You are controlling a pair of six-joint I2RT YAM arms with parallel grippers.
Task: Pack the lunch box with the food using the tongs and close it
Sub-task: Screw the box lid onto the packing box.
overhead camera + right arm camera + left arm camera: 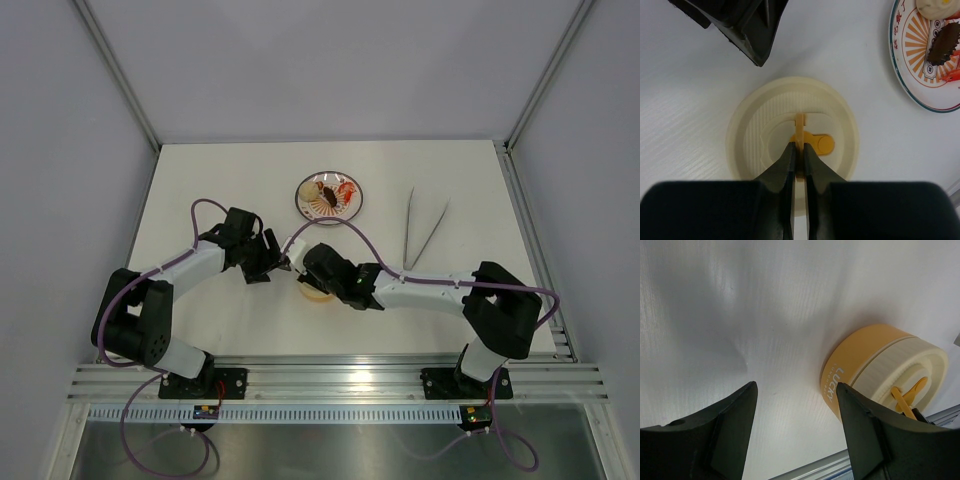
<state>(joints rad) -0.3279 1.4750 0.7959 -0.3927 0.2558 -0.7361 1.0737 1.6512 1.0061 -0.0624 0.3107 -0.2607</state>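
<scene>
Lunch box (316, 293), top external view: it sits on the surface (220, 180) toward the near edge, between the two arms, and is largely covered by the right tool (308, 272). The left tool (275, 262) hovers just beside it on the left. The plate (301, 192) carrying the food (330, 193) lies further back. The tongs (427, 234) lie untouched to the right of the plate, well apart from both tools.

Left wrist view: the left tool is spread and holds nothing. The box stands ahead of one of the fingers (730, 435), off to the right, and not in the gap between them. Its cream lid (910, 365) is seated on the orange-yellow base, with an orange tab (912, 390) raised at the centre.

Right wrist view: the right tool is pressed together on the tab, pinching it at the middle of the lid.

Procedure, as judged from this state:
1. The step in hand appears to be lid removal.
2. Shift the left tool until the base lies between its fingers, then grip the side wall below the lid rim. Unbraced, the whole box will probably rise with the lid.
3. Pull the tab straight up, not sideways. It is thin and may slip out of the pinch.
4. Set the lid down clear of the plate and tongs, within reach for closing.
</scene>
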